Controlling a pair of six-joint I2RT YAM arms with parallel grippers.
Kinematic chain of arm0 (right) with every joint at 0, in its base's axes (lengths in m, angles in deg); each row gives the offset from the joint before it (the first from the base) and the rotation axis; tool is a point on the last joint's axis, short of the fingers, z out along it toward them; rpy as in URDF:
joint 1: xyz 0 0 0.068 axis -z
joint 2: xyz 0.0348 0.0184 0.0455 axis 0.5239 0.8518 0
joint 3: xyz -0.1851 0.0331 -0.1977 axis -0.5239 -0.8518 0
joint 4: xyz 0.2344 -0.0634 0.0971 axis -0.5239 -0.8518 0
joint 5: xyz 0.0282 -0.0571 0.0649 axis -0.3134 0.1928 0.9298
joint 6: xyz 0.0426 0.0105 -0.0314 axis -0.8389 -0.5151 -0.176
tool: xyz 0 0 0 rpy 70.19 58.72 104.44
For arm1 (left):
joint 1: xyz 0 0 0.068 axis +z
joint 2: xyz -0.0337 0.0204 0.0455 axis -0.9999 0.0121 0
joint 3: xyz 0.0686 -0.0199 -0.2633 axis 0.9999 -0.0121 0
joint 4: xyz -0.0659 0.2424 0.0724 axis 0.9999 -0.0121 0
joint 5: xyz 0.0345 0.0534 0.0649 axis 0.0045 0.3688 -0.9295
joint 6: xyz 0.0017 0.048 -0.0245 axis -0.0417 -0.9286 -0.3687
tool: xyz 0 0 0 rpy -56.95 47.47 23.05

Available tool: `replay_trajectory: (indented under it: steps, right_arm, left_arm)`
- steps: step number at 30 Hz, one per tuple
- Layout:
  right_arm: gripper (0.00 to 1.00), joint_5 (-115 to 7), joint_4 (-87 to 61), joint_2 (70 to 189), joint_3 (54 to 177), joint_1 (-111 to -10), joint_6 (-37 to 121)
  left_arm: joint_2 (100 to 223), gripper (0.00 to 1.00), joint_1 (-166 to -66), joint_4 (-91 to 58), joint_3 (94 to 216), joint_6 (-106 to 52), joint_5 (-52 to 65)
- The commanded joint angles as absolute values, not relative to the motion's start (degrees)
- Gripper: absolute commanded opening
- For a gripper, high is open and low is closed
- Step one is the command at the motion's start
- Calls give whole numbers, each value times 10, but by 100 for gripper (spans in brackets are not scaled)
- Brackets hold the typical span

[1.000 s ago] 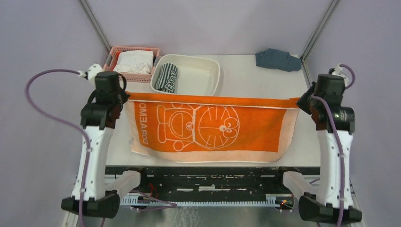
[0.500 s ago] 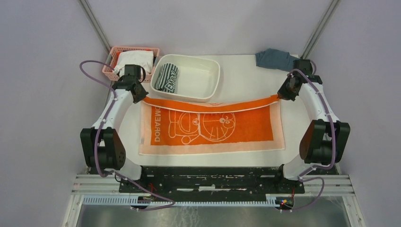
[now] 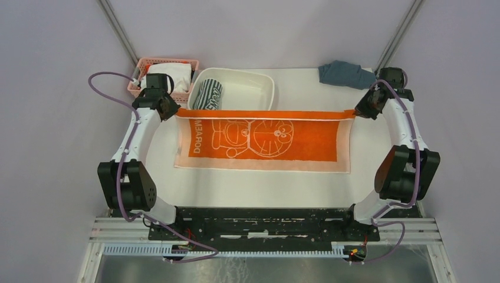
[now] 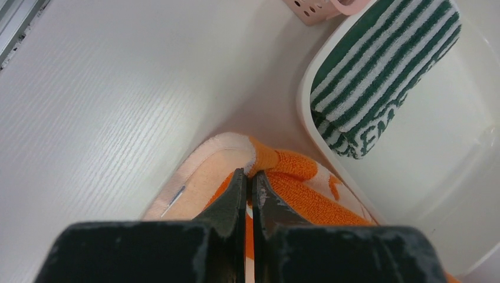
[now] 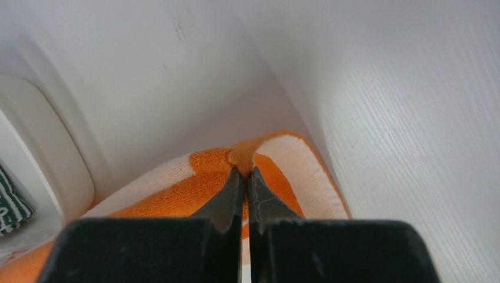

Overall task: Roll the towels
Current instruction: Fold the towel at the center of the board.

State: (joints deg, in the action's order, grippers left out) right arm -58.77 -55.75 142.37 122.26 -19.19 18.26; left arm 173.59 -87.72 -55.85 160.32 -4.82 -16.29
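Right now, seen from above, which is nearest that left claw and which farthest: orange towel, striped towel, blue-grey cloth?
1. The orange towel: its far-left corner is pinched in the left gripper.
2. The striped towel: in the white tub, just to the gripper's right.
3. The blue-grey cloth: far-right corner of the table.

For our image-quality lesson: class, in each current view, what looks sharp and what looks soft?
Top view: orange terry towel sharp. Left wrist view: green-and-white striped rolled towel crisp, black left gripper soft near the lens. Right wrist view: black right gripper equally soft, towel corner clear.
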Motion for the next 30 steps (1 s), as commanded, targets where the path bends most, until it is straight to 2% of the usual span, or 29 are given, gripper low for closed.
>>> replay_trajectory:
  steps: [1,14,24,30]
  right_arm:
    - [0,-585,-560,1392,1230,-180,186]
    - [2,-623,-644,1282,1120,-160,181]
    - [5,-675,-681,1173,962,-150,136]
    - [6,-676,-643,1212,892,-136,108]
  left_arm:
    - [1710,3,-865,-548,1575,-24,-160]
    - [1617,3,-846,-595,1453,-26,-129]
    - [1580,3,-824,-593,1326,-40,-135]
    - [1624,3,-813,-546,1276,-43,-120]
